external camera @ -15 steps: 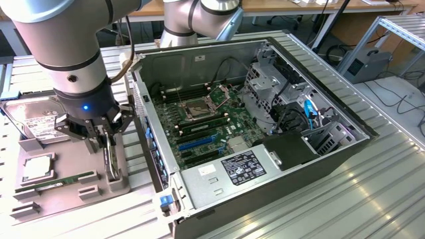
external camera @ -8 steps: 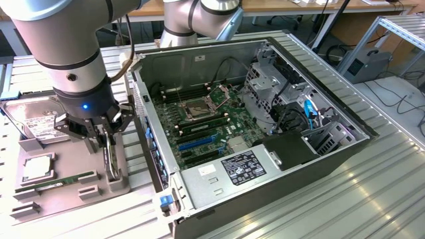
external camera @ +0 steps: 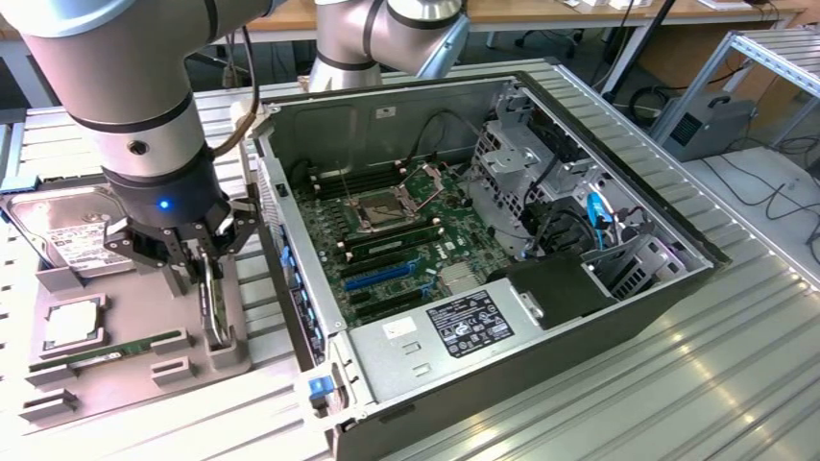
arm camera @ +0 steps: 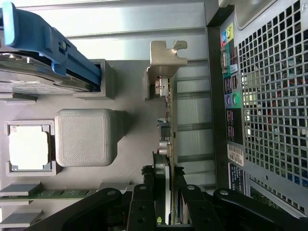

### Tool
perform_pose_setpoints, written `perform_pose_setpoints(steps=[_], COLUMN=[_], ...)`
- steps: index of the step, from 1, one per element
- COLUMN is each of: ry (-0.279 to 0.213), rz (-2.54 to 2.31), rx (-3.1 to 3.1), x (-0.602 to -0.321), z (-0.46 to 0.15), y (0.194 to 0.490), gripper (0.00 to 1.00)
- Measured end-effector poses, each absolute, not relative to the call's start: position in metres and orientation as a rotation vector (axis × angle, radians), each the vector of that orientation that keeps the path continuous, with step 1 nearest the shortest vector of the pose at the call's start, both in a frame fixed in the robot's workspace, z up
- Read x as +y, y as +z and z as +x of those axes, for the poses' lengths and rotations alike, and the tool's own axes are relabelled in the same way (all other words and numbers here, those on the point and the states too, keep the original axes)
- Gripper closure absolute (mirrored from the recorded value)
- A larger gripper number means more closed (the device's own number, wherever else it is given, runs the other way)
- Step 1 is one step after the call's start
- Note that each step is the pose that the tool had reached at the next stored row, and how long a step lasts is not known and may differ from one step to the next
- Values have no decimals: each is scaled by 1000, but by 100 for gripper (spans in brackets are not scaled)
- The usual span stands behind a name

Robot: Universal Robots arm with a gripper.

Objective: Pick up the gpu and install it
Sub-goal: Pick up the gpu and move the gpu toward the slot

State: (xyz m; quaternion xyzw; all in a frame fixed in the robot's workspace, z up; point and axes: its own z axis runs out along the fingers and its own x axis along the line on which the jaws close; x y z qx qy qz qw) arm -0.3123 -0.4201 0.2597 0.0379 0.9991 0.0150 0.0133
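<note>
The gpu point(external camera: 221, 322) stands on edge in a slot of the grey holder tray point(external camera: 129, 384), just to the exterior view's left of the open PC case. My gripper point(external camera: 207, 283) reaches down over it, a finger on each side. In the wrist view the gpu point(arm camera: 168, 120) shows edge-on, with its silver bracket point(arm camera: 166, 55) at the far end. The black fingers point(arm camera: 147, 204) press against both faces of the card, so the gripper point(arm camera: 164, 204) is shut on it. The card still sits in its holder slot.
The tray also holds a hard drive point(external camera: 64, 230), a CPU point(external camera: 71, 325) and a green RAM stick point(external camera: 109, 352). The open case point(external camera: 513, 336) lies on its side with the motherboard and blue slot point(external camera: 378, 277) exposed. Its perforated rear panel point(arm camera: 269, 96) stands close beside the card.
</note>
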Motion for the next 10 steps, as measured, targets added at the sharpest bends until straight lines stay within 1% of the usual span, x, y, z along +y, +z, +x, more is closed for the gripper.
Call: perform_pose_setpoints(steps=[10], ry=[47], rz=[118], rx=[3112], x=[-420], z=[-312], y=[261], gripper=[73])
